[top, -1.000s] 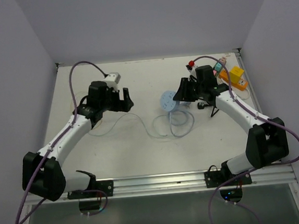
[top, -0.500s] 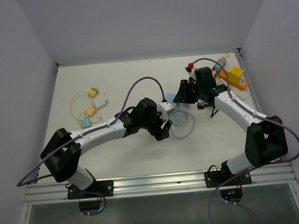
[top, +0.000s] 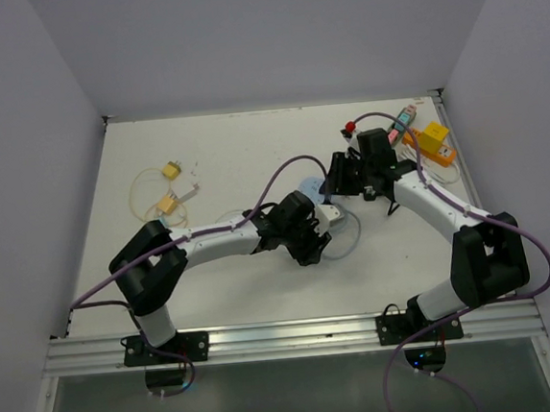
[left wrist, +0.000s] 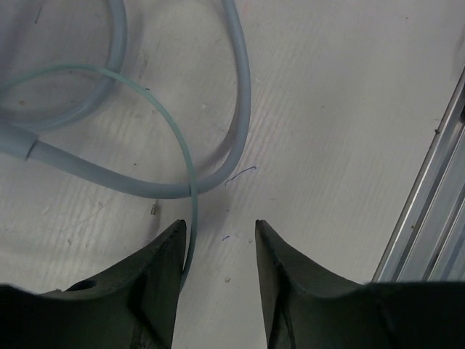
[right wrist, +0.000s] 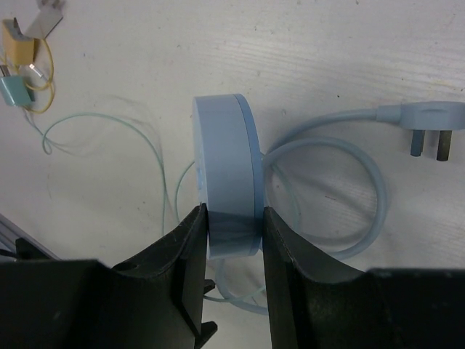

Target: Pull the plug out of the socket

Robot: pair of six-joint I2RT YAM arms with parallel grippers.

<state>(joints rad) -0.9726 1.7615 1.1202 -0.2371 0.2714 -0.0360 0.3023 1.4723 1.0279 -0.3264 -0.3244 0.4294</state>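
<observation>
The right hand (right wrist: 232, 218) clamps the round blue socket (right wrist: 224, 167) on edge, midway between the tabletop's (left wrist: 327, 109) side edges. The left hand (left wrist: 220, 236), narrowly parted and empty, hovers over the pale blue cable (left wrist: 225, 160).

One blue socket (right wrist: 221, 160), one plug (right wrist: 430, 120), left gripper (left wrist: 219, 229), right gripper (right wrist: 234, 212) — two grippers.

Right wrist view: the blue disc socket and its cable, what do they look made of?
Socket: looks like hard moulded plastic, pale blue, satin; smooth rim with a seam line and soft highlights. Cable: probably flexible PVC or rubber sheath, matte pale blue; it lies in loose curved loops without kinks.
</observation>
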